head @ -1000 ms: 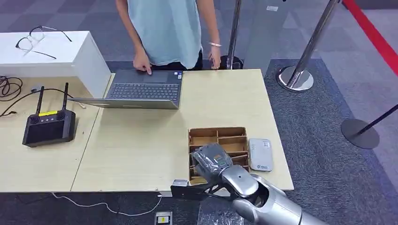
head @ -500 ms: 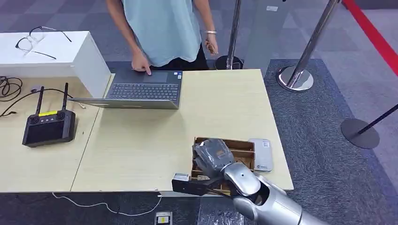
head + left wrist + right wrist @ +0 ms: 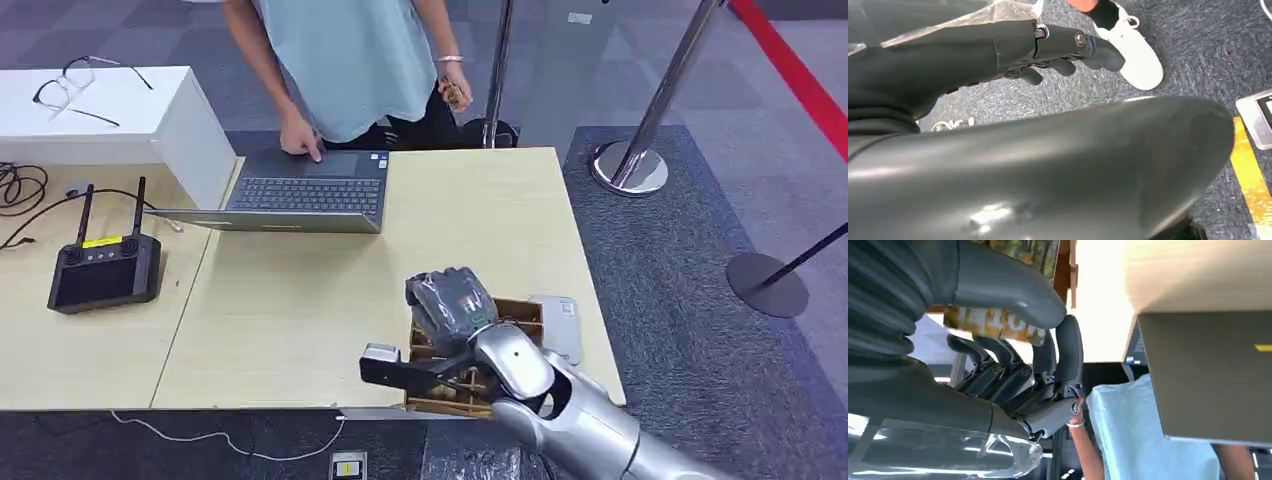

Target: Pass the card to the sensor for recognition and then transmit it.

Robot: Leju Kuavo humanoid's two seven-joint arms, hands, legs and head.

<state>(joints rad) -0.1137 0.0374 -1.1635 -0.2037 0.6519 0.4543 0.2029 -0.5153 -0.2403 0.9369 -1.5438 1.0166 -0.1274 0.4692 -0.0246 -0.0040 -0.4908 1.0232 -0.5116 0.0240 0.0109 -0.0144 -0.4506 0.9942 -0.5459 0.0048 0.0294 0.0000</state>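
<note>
Dark grey carpet floor [image 3: 680, 260] spread around the furniture, with a red strip [image 3: 800, 70] running along the far right corner. A pale wooden table [image 3: 300, 300] stood in the middle, and a second table [image 3: 60, 340] of the same wood butted against its left side. A person [image 3: 350, 60] in a light blue top stood at the far edge, 1 hand resting on an open laptop [image 3: 300, 190]. A white box [image 3: 150, 120] sat at the far left with a pair of glasses [image 3: 80, 85] on top. 2 chrome stanchion posts [image 3: 650, 120] rose from the carpet to the right of the table. A black handheld controller [image 3: 105, 270] with 2 antennas lay on the second table, a cable trailing from it.

Near the table's front right corner sat a cardboard tray [image 3: 525, 315] with dividers, and a small grey sensor [image 3: 563, 325] lay just beside it on the right. The right robot hand [image 3: 450, 305] hovered above the tray, its thumb and fingers closed on the card [image 3: 998, 322], a printed yellowish piece seen in the right wrist view. The left robot hand [image 3: 1058, 47] hung over the carpet, fingers loosely spread and holding nothing.
</note>
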